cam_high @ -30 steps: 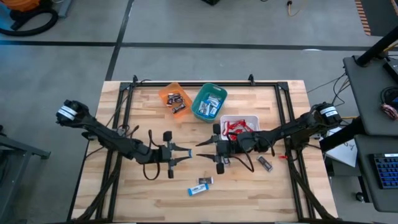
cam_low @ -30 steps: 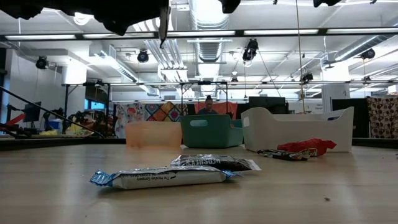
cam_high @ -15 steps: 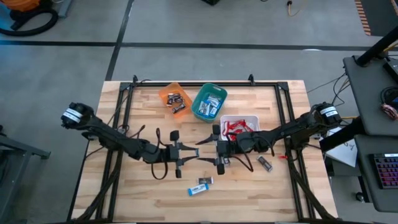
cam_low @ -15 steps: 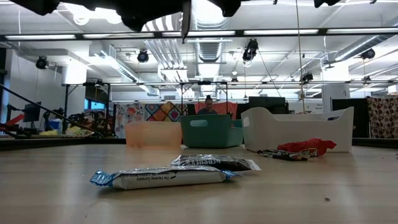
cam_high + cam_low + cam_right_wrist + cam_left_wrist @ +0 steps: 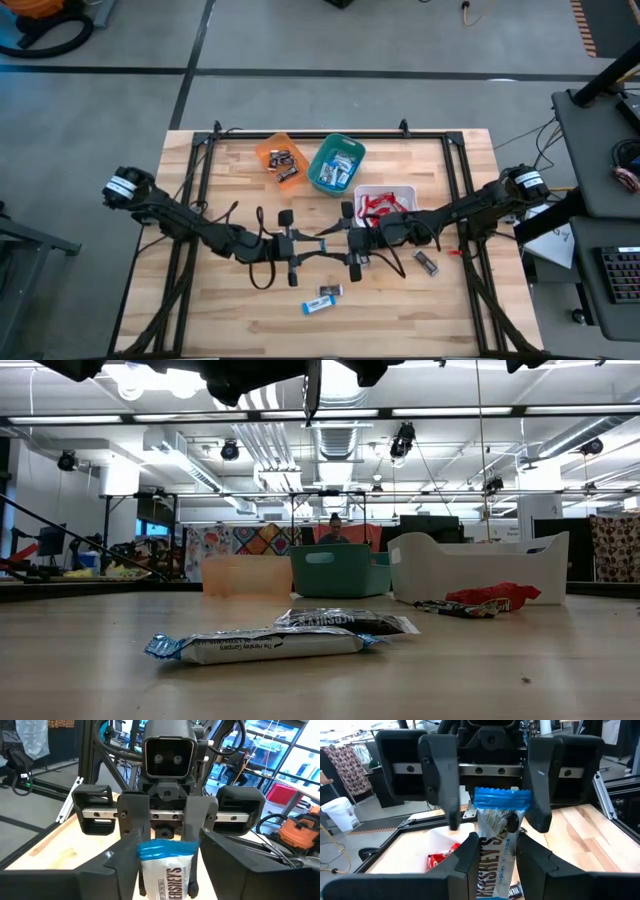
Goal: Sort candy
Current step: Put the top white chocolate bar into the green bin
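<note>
Wooden tabletop point(image 5: 240, 300), three bins at back: orange point(image 5: 264, 150), teal point(image 5: 352, 148), white point(image 5: 408, 192). From above I've got my left hand point(image 5: 318, 246) and right hand point(image 5: 332, 240) meeting mid-table, a blue-and-white bar point(image 5: 324, 241) between them. Loose candy nearer the front: blue bar point(image 5: 317, 303), dark bar point(image 5: 331, 291). Low view: blue bar point(image 5: 262, 645) in front of the dark bar point(image 5: 345, 621). Left wrist: my fingers point(image 5: 469, 862) clenched on the bar point(image 5: 495, 842), right hand's fingers point(image 5: 442, 780) spread wide around its top. Right wrist: left fingers point(image 5: 131, 815) pinch the bar point(image 5: 166, 870).
</note>
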`<move>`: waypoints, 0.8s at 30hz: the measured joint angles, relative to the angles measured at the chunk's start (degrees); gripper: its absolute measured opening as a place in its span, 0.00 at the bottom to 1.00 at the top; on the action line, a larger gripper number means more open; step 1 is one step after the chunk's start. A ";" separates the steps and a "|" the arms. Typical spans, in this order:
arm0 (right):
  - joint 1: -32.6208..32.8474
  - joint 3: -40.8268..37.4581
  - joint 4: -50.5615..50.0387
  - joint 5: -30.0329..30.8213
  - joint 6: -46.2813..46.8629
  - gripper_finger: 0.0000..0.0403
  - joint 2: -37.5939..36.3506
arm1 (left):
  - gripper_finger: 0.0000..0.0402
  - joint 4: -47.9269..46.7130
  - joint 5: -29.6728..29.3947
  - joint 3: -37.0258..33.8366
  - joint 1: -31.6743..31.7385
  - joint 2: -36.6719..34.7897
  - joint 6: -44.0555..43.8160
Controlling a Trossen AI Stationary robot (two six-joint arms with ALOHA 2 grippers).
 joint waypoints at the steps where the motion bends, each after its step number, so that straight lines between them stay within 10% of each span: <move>1: 0.00 0.00 -0.03 0.00 -0.02 0.48 0.00 | 0.20 0.00 0.00 0.02 0.02 0.00 0.00; 13: 0.00 0.03 -0.59 -0.04 -0.13 0.19 0.00 | 0.20 -0.02 -0.06 0.48 0.13 -0.04 0.50; 24: -0.02 0.07 -0.83 0.22 0.15 0.18 -0.02 | 0.26 -0.02 -0.05 0.46 0.13 -0.04 0.10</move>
